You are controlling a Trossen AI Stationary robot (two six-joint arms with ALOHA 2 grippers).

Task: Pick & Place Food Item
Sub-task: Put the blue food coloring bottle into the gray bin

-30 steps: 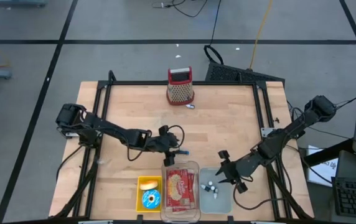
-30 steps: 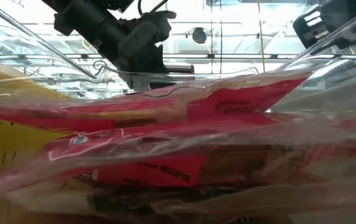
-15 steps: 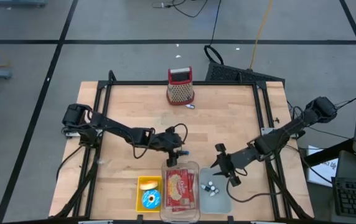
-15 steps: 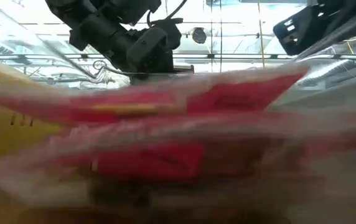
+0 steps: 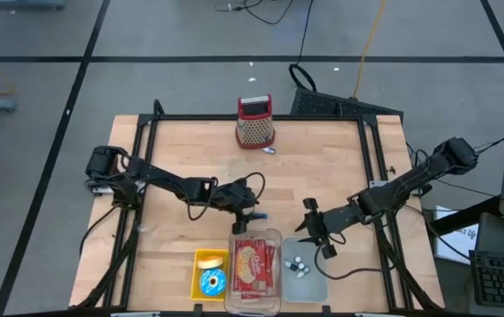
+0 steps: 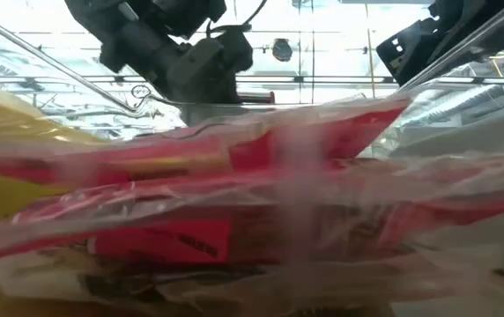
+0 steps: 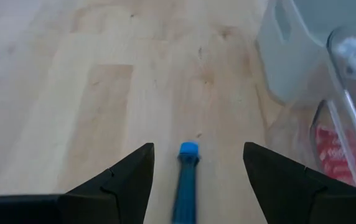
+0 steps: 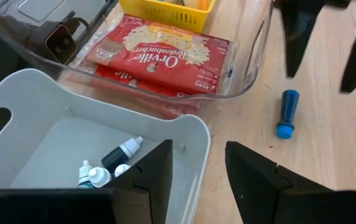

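Lying flat in the clear plastic bin (image 8: 240, 74) at the front edge of the light wooden tabletop (image 5: 322, 167), the red popcorn packet (image 8: 159, 56) reads "Orville Redenbacher's" in white script. A small blue cylinder-shaped tube (image 7: 187, 180) rests on the wood just beside that bin, directly between the spread fingers of the left gripper (image 7: 196, 180), which stands wide and holds nothing. Next to the clear bin, a white plastic tub (image 8: 184, 134) contains small dropper bottles (image 8: 112, 163). The right gripper (image 8: 196, 168) hovers above the tub's rim, partly parted and empty. A yellow basket (image 5: 211, 272) flanks the bin's other side, and a red-topped metal grater (image 5: 255, 121) stands well apart at the far edge.
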